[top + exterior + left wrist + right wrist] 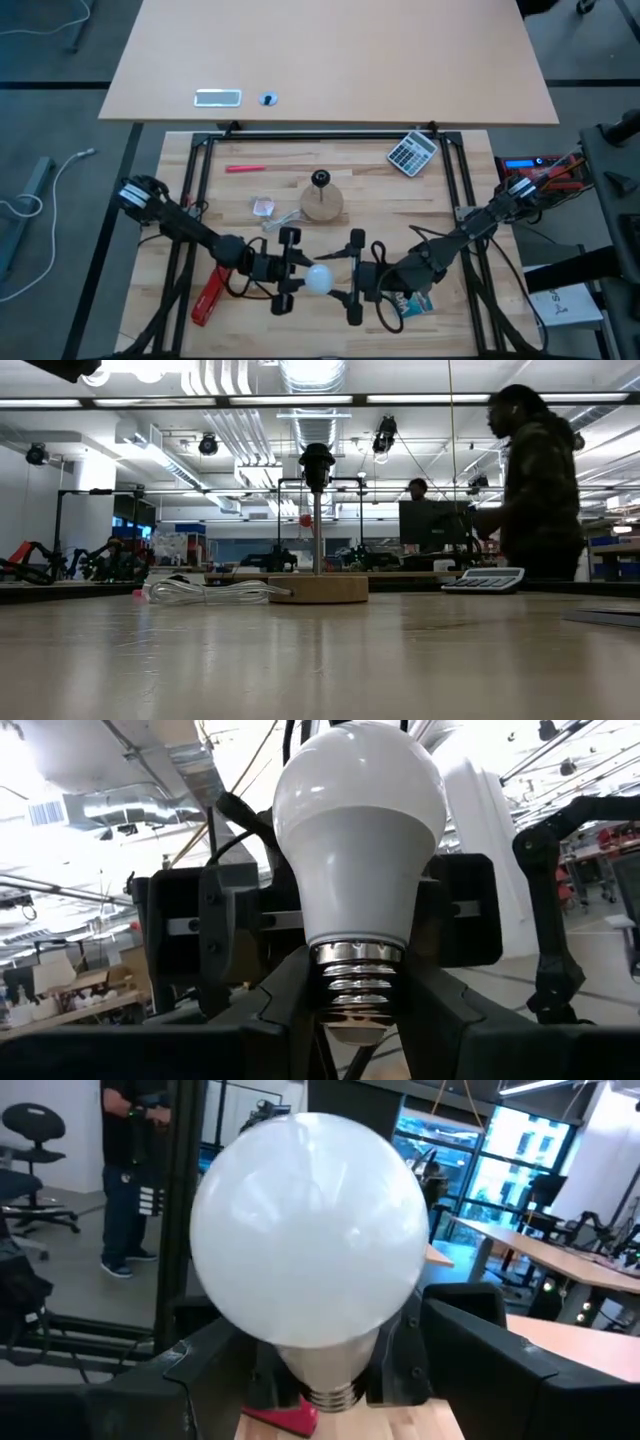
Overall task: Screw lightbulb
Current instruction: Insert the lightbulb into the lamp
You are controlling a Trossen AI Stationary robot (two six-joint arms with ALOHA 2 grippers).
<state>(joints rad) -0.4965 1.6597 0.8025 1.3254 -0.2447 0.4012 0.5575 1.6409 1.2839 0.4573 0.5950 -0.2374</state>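
The white lightbulb is in the air above the table's near middle, lying level between my two grippers. My left gripper is shut on its silvery screw base. The round head points at my right gripper, which is open with one finger on each side of the head. I see no touch there. The round wooden disc with its black upright socket rests flat on the table farther back. The bulb does not show in the low view. My left gripper pinches the bulb's screw base between its two fingers, one on each side of the threads. The fingers come level from the table's left and lie along the bulb's axis. The bulb is lifted clear of the table, its head pointing toward the table's right.
A see-through wrapper and a pale cord lie left of the disc. A calculator is at the far right and a red pen at the far left. A red tool lies under my left arm. A person stands beyond the table.
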